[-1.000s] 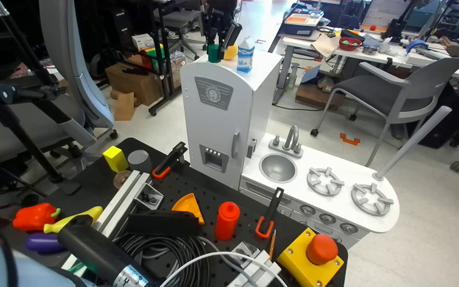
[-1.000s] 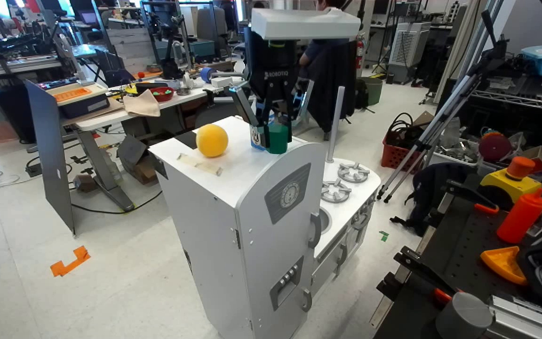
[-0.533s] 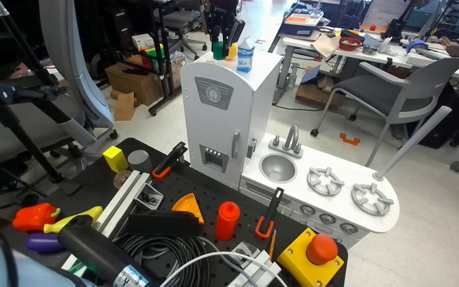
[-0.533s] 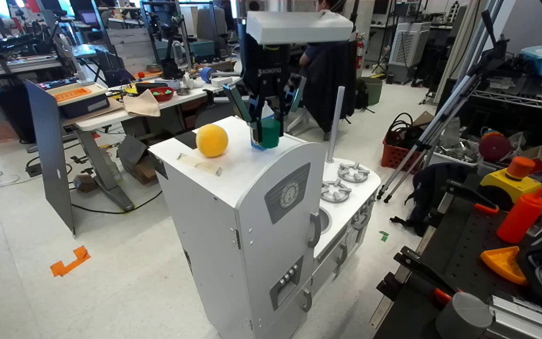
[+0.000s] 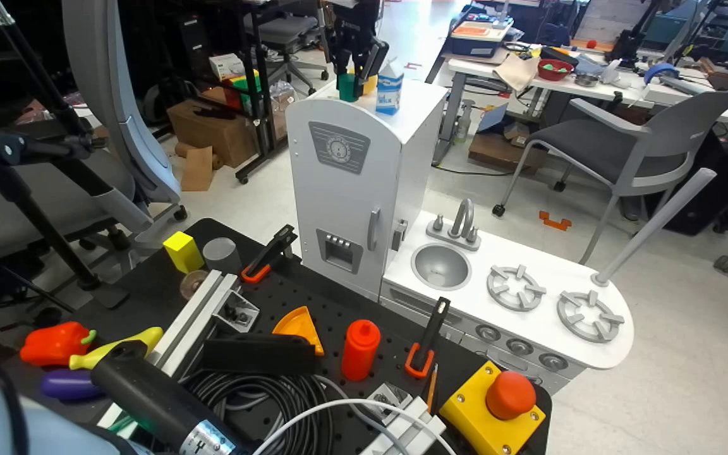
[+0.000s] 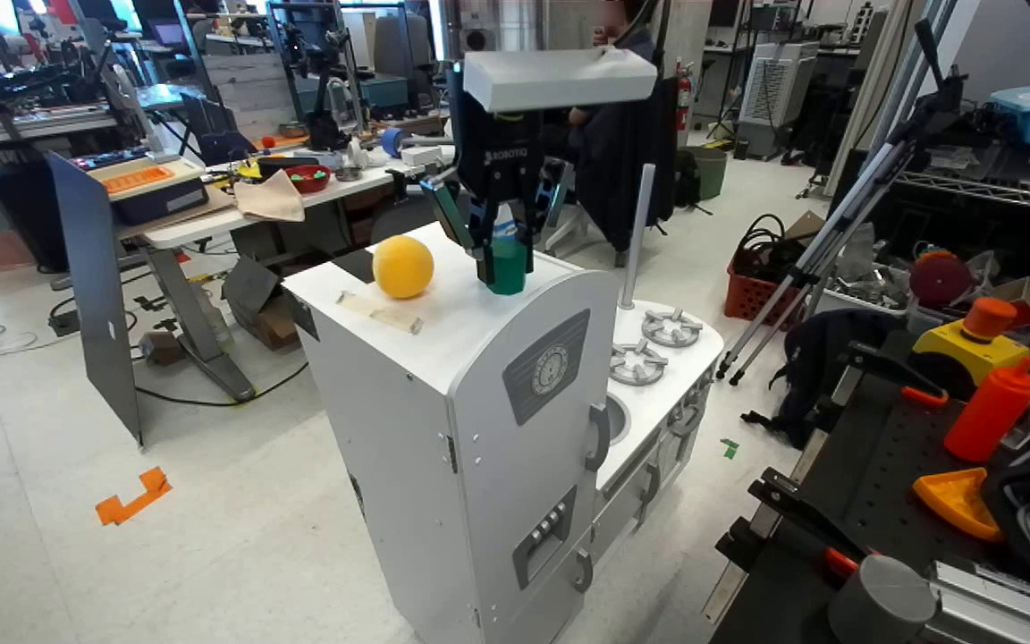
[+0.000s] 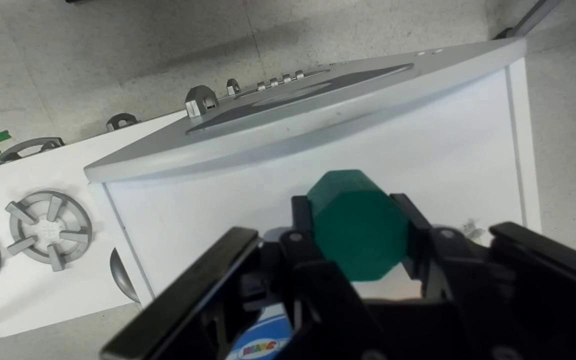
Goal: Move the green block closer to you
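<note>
The green block (image 7: 360,227) is dark green and eight-sided. It sits between the two fingers of my gripper (image 7: 355,216), which touch it on both sides in the wrist view. In both exterior views the green block (image 5: 347,88) (image 6: 508,268) is low over the white top of the toy fridge (image 6: 452,326), near its curved front edge. I cannot tell whether its underside touches the top. My gripper (image 6: 508,258) points straight down and is shut on the block.
A blue-and-white milk carton (image 5: 389,91) stands close beside the gripper; its label shows in the wrist view (image 7: 263,335). A yellow ball (image 6: 403,266) rests on the fridge top. The toy sink (image 5: 441,266) and burners (image 5: 516,287) lie lower beside the fridge.
My gripper has carried the green block only a little way sideways over the fridge top, and slightly lower. The ball and carton have not moved.
</note>
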